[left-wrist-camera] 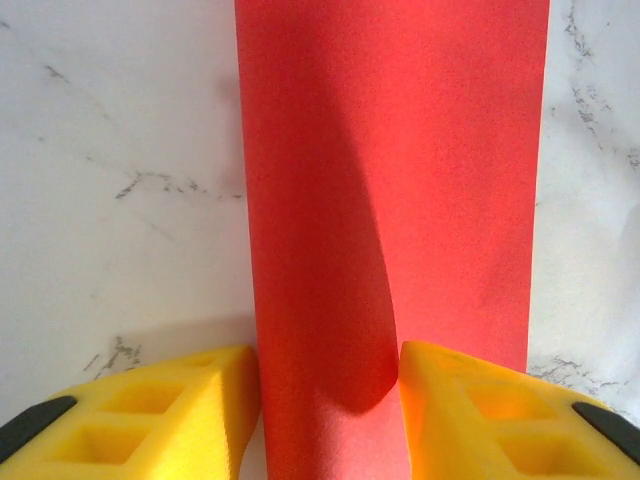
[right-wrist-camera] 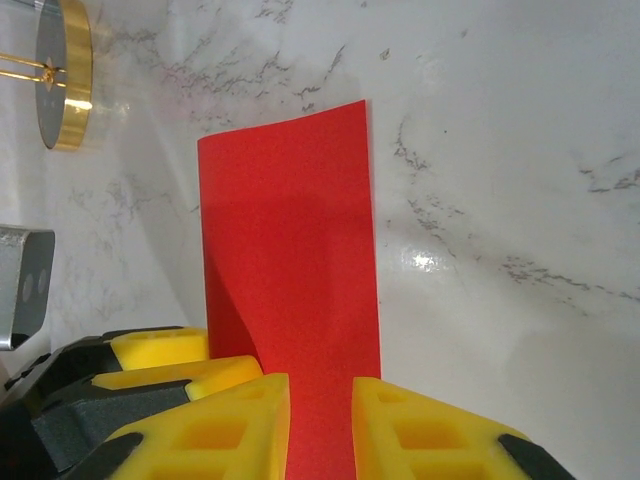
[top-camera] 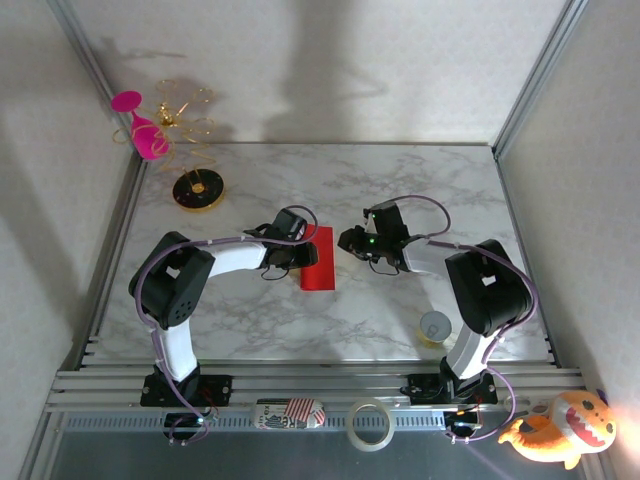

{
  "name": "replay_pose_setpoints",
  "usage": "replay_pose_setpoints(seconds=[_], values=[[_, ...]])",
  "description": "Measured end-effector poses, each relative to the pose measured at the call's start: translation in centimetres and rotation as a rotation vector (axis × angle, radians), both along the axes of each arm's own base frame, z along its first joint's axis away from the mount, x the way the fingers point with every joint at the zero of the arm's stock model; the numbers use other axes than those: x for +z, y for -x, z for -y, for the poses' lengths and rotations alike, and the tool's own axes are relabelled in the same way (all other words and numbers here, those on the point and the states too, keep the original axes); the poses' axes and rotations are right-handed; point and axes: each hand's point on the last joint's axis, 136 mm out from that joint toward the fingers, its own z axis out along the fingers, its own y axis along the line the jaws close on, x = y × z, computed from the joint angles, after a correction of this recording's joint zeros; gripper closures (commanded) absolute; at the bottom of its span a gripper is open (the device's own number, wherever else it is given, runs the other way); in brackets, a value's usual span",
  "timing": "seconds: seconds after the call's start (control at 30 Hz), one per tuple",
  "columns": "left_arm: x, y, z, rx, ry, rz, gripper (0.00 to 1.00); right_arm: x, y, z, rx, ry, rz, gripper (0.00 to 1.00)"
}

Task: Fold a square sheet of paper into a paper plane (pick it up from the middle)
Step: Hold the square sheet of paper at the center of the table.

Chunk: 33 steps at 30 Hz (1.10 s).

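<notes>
The square sheet of paper (top-camera: 320, 262) is bright red and lies on the marble table as a narrow upright rectangle between my two grippers. My left gripper (top-camera: 295, 250) is at its left edge. In the left wrist view the yellow fingers (left-wrist-camera: 180, 410) stand apart over the sheet (left-wrist-camera: 450, 200); a shadowed hump of paper runs between them, so that gripper (left-wrist-camera: 325, 400) is open. My right gripper (top-camera: 350, 243) is at the paper's right side. Its jaws (right-wrist-camera: 320, 425) are a narrow gap apart, with flat red sheet (right-wrist-camera: 290, 220) showing through. No folded paper plane is in view.
A pink wine glass (top-camera: 140, 128) and a gold wire stand on a black disc (top-camera: 198, 190) are at the back left. A small cup (top-camera: 435, 327) sits by the right arm's base. A tape roll (top-camera: 368, 423) and plush toy (top-camera: 560, 428) lie on the front rail.
</notes>
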Motion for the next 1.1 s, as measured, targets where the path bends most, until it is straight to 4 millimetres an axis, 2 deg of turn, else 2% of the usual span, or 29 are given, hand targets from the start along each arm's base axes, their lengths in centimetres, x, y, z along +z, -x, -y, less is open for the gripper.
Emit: replay_pose_setpoints(seconds=[0.33, 0.63, 1.0, 1.1], values=[[0.0, 0.0, 0.0, -0.001, 0.0, 0.0, 0.55, -1.3, 0.6, -1.6, 0.047, 0.018, -0.028, 0.81], [-0.1, 0.0, 0.0, -0.001, -0.002, -0.003, 0.54, -1.7, 0.7, -3.9, 0.119, 0.029, -0.048, 0.88], [-0.3, 0.1, 0.0, -0.001, -0.003, -0.005, 0.54, -4.6, 1.7, -3.8, 0.149, 0.075, -0.137, 0.88], [-0.3, 0.0, 0.0, 0.0, -0.003, -0.005, 0.54, -4.7, 1.7, -3.8, 0.151, 0.082, -0.145, 0.89]])
